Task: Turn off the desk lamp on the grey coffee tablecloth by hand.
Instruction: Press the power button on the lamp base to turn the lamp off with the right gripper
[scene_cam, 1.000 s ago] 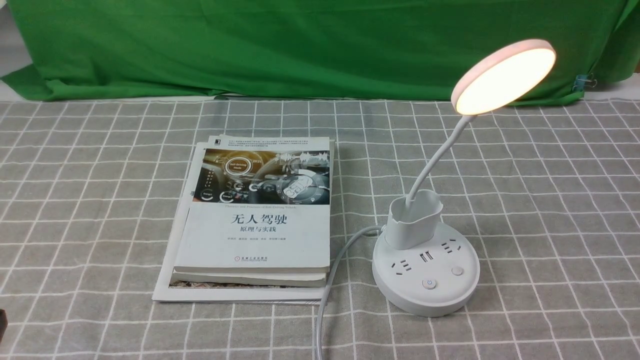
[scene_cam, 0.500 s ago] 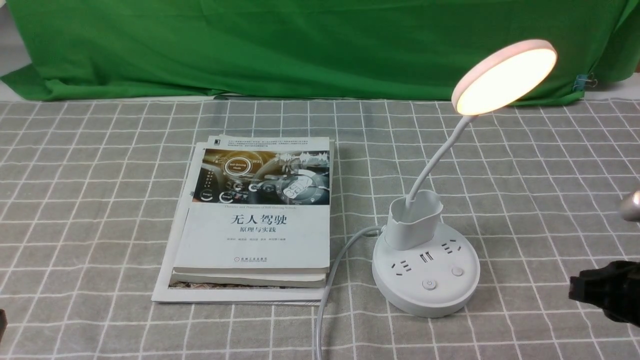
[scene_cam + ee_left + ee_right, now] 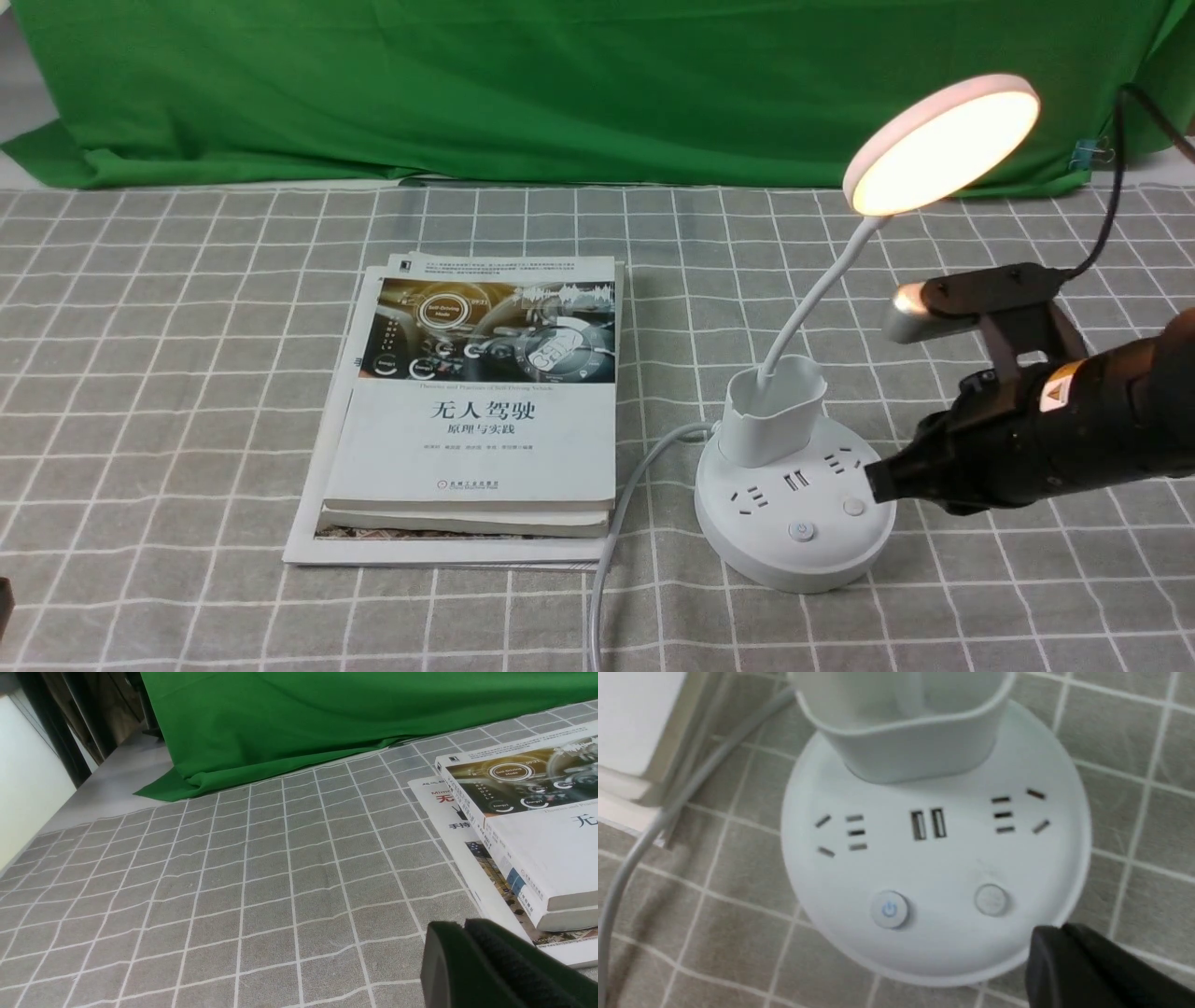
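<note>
Lamplight glows warm from the round head (image 3: 943, 145) of the white desk lamp (image 3: 794, 551), so the switch-off is not yet done. The lamp stands on the grey coffee tablecloth (image 3: 187, 373) that covers the worktop, at about four o'clock from a stack of books (image 3: 476, 401).

The right gripper (image 3: 882, 481) reaches in from three o'clock. Its jaws are pressed together into one blunt black tip at the three o'clock rim of the lamp's base. We cannot tell whether it touches the base. We judge the approach nearly complete; what is left is to bring the tip onto a button and press.

The front view shows the lit head and the whole arm, which the wrist cameras miss. The right wrist view shows the base top close up: a power button (image 3: 889, 910) with a blue symbol, a plain button (image 3: 991, 899) beside it, and the right gripper (image 3: 1048, 947) nearest the plain one, just off the rim. The left wrist view alone shows the left gripper (image 3: 467, 935), jaws closed on nothing, well above bare cloth beside the books and well apart from the lamp.
</note>
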### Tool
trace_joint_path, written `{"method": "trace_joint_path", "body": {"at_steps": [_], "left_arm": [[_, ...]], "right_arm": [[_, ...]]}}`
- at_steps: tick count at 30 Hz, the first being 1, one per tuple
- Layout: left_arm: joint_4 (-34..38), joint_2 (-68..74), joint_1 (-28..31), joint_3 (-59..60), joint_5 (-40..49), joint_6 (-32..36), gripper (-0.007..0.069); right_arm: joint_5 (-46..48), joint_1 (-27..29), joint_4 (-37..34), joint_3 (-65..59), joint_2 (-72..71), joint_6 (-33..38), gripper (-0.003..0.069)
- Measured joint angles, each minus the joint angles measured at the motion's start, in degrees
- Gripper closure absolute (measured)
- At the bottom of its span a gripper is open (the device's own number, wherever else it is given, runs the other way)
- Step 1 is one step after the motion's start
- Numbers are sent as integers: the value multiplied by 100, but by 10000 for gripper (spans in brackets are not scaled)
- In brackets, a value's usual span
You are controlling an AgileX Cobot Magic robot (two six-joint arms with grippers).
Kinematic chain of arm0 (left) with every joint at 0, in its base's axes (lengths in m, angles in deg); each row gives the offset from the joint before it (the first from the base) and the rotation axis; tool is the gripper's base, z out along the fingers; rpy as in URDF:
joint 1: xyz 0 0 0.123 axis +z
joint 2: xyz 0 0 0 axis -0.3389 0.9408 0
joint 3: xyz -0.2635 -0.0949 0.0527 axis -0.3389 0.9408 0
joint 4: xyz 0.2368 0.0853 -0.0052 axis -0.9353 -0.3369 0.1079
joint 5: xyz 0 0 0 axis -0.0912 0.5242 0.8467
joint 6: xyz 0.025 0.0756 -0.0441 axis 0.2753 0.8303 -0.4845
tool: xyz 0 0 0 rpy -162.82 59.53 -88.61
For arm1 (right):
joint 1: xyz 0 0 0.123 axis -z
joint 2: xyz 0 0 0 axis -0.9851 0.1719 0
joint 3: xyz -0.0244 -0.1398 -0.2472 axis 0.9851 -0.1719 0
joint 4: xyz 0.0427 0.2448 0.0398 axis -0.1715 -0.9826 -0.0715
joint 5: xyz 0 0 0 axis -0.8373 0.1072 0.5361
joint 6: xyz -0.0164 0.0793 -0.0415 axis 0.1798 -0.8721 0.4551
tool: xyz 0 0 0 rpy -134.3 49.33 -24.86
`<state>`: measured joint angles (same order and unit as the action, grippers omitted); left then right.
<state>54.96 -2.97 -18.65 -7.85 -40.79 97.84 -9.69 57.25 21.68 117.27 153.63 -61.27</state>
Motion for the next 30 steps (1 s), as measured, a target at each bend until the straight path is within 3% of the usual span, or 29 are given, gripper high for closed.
{"method": "trace_joint_path", "body": {"at_steps": [30], "left_arm": [[-5, 0, 0, 0, 0, 1, 606]], "right_arm": [[-444, -89, 0, 211, 1031, -11, 620]]}}
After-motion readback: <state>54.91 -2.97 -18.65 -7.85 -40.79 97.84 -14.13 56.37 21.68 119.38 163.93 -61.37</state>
